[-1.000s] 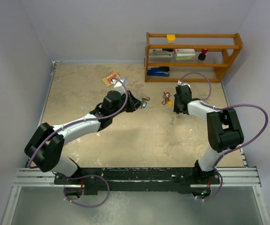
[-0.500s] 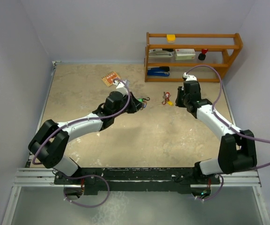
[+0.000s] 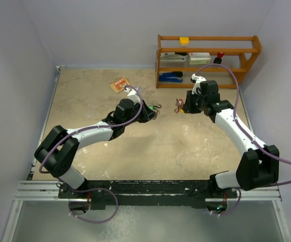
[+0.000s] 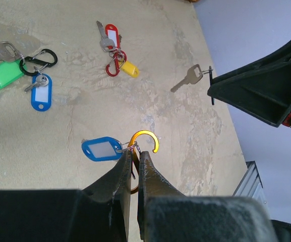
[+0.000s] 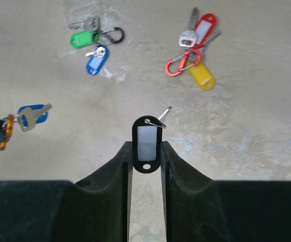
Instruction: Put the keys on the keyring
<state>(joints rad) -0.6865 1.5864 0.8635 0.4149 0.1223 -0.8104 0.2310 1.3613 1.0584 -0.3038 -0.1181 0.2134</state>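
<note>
My left gripper (image 4: 133, 154) is shut on an orange S-shaped clip (image 4: 146, 138), held above the table. A blue-tagged key (image 4: 101, 149) hangs from the clip. My right gripper (image 5: 146, 146) is shut on a black tag with a white label (image 5: 146, 140), and a silver key (image 5: 164, 113) hangs from its small ring. That key also shows in the left wrist view (image 4: 186, 80), apart from the clip. In the top view the left gripper (image 3: 153, 112) and right gripper (image 3: 185, 107) face each other.
On the table lie a black carabiner with green- and blue-tagged keys (image 5: 92, 43) and a red carabiner with red- and yellow-tagged keys (image 5: 195, 50). A wooden shelf (image 3: 208, 60) stands at the back right. An orange packet (image 3: 119, 84) lies at the back.
My right arm has stretched out and its gripper has moved left and farther back, toward the left gripper. My left gripper has shifted slightly right, still holding the clip.
</note>
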